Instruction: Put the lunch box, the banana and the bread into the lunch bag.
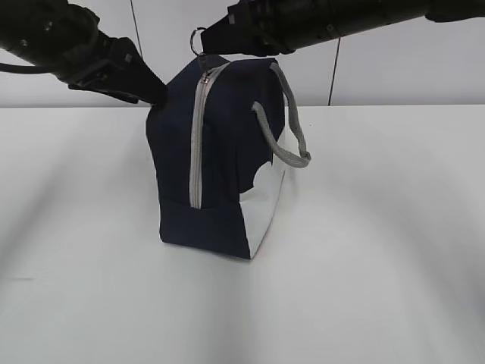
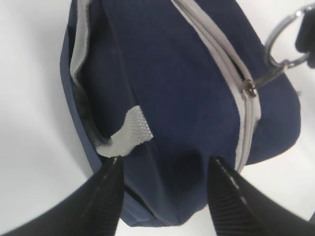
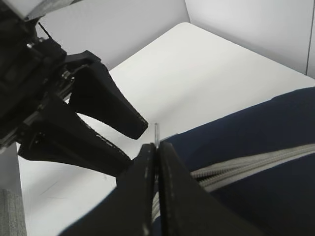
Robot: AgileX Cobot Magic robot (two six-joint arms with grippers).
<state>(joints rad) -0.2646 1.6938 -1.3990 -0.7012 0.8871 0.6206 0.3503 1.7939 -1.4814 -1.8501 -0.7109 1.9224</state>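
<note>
While lunch bag point(image 1: 220, 159) stood zipped on tabletop point(image 1: 379, 265), long axis running away from camera, left hand point(image 2: 165, 189) spread, bracing bag's end; right hand point(image 3: 156, 196) pressed together, pinching ring pull point(image 2: 283, 39) at top, nearer zipper point(image 1: 197, 144).

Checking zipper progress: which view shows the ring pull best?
The left wrist view: the ring pull and slider show there. The exterior view shows it small; the right wrist view shows only a sliver between the right gripper fingers.
</note>
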